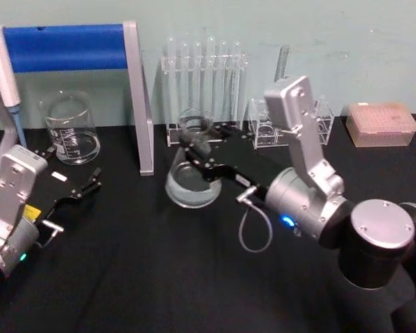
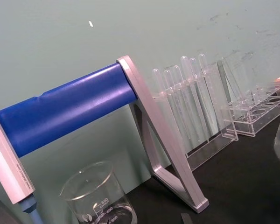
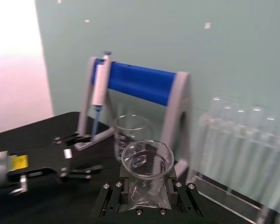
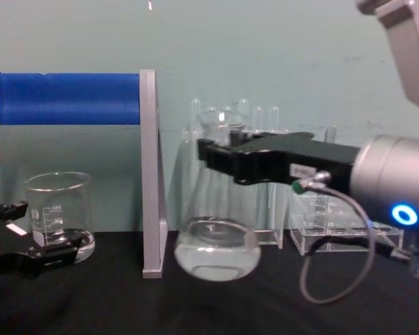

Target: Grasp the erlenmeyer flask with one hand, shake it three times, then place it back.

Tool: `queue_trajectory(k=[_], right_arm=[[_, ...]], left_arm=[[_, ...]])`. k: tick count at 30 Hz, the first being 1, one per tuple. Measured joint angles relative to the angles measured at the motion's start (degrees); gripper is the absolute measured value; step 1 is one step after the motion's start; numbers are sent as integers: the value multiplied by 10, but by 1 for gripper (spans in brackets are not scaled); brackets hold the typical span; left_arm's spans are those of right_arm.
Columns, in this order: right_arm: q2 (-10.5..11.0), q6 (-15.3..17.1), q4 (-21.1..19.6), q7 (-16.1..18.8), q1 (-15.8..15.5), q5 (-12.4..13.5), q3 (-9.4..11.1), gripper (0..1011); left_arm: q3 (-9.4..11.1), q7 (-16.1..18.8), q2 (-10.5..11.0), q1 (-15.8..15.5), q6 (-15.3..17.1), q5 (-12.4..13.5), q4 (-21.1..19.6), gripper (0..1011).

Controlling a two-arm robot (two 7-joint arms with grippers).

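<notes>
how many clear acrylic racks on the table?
2. A tall test-tube rack stands at the back, just behind the erlenmeyer flask gripped by the right gripper. A lower rack sits to its right, partly hidden by the right arm.

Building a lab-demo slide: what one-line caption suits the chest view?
Right gripper clamps the flask by its neck; left gripper sits open beside the beaker.

Test-tube rack (image 1: 222, 83) close behind erlenmeyer flask (image 1: 191, 187)
</notes>
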Motion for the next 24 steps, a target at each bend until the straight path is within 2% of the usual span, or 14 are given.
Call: queue_trajectory(k=[3, 4, 7, 9, 12, 15, 16, 19, 24], right_arm=[[4, 0, -12, -20, -14, -1, 18, 453], [4, 0, -12, -20, -14, -1, 18, 453], [9, 3, -35, -53, -40, -10, 48, 453], [10, 5, -45, -67, -51, -14, 61, 453], [12, 10, -74, -108, -85, -26, 98, 453], [11, 13, -93, -134, -109, -34, 123, 453], [11, 13, -93, -134, -109, -34, 123, 453], [8, 15, -110, -151, -131, -41, 146, 453], [4, 17, -117, -154, -140, -45, 158, 453]], left_arm=[[0, 0, 0, 0, 0, 0, 0, 1001], [0, 0, 0, 0, 0, 0, 0, 1001], [0, 0, 0, 0, 0, 0, 0, 1001], [0, 0, 0, 0, 0, 0, 0, 1001], [0, 0, 0, 0, 0, 0, 0, 1001], [0, 0, 0, 0, 0, 0, 0, 1001], [0, 0, 0, 0, 0, 0, 0, 1001], [0, 0, 0, 0, 0, 0, 0, 1001], [0, 0, 0, 0, 0, 0, 0, 1001]])
